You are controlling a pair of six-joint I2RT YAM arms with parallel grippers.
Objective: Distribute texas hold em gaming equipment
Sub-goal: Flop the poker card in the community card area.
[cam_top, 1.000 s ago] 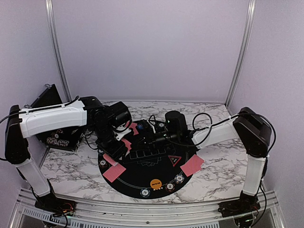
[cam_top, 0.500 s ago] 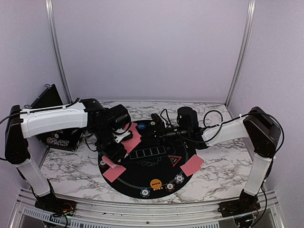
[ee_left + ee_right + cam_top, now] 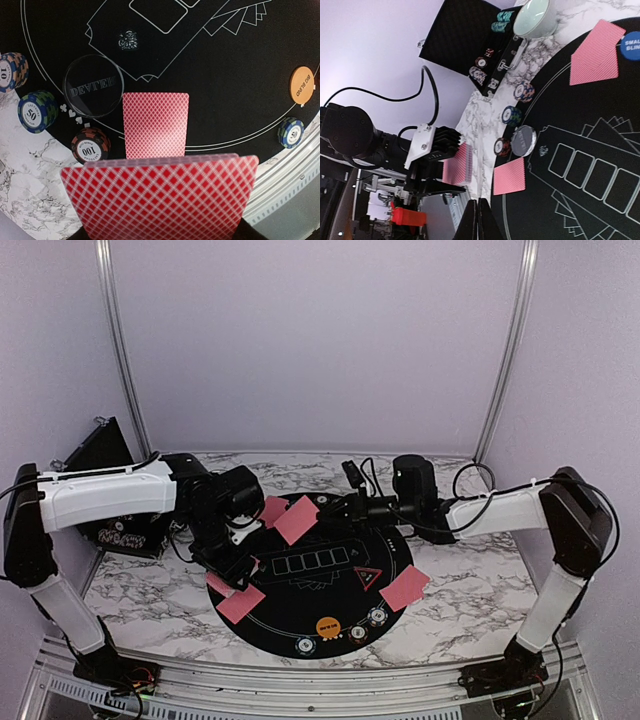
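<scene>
over left side of mat [image 3: 290,615], left gripper [image 3: 232,562] pinching card stack [image 3: 160,195]; right gripper [image 3: 477,220] pressed together, holding a single card. best going slow, holding stack flat, sliding only one card off.

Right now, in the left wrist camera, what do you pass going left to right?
Orange-and-blue striped chip marked 10, blue-and-green striped chip marked 50, clear round dealer button, single red-backed playing card, orange round big-blind disc.

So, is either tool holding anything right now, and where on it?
Left tool grips the deck of red-backed cards by its near end, the far end sticking out. Right tool is shut on one card's edge.
</scene>
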